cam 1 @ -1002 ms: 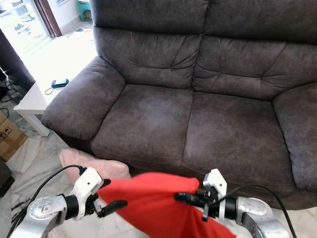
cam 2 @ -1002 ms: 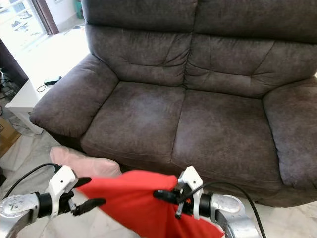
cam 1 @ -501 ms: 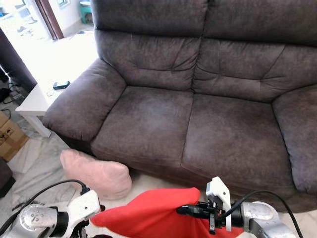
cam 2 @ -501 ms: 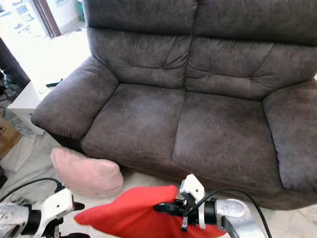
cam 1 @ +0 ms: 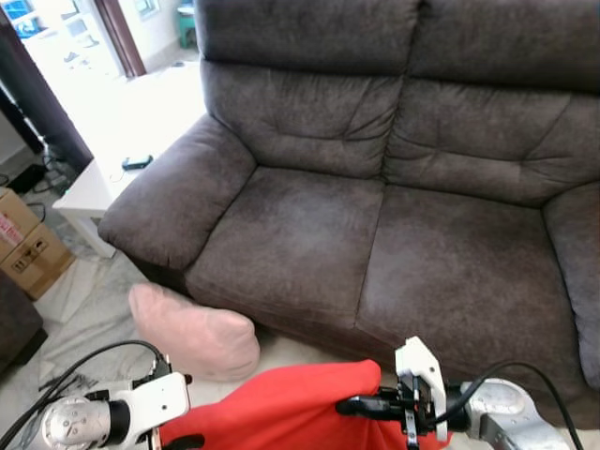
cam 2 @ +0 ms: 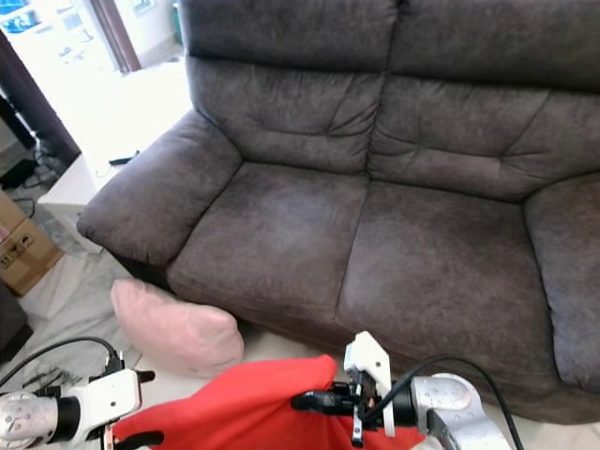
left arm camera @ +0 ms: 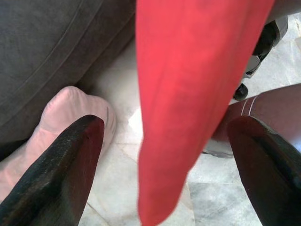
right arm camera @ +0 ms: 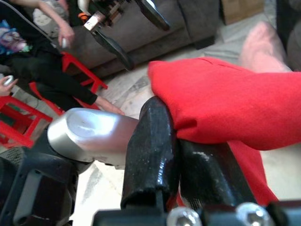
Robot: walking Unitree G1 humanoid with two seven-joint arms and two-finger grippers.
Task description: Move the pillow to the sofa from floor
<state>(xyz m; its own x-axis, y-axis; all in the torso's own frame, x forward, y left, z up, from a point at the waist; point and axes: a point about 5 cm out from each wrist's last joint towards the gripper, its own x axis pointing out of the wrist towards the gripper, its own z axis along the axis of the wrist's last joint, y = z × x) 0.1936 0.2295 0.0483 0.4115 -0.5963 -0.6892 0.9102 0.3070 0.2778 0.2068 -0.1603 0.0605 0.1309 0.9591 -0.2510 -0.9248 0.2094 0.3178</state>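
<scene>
A red pillow [cam 1: 281,411] hangs low in front of the dark grey sofa [cam 1: 375,234]. My right gripper [cam 1: 352,405] is shut on its right edge, and the pinch on the fabric is plain in the right wrist view [right arm camera: 175,134]. My left gripper [cam 2: 141,408] is at the pillow's left corner and stands open. Its fingers [left arm camera: 61,179] are spread wide, with the red pillow [left arm camera: 188,94] hanging between them untouched. A pink pillow [cam 1: 192,330] lies on the floor against the sofa's front left corner.
A white side table [cam 1: 94,178] with a small dark device [cam 1: 137,162] stands left of the sofa arm. A cardboard box [cam 1: 28,248] and cables [cam 1: 56,380] are on the floor at the left. A person [right arm camera: 47,70] sits on red stools behind me.
The camera has shifted, so the sofa sits further right in the picture. Both arms and the red pillow are lower in view, and more of the pink pillow shows.
</scene>
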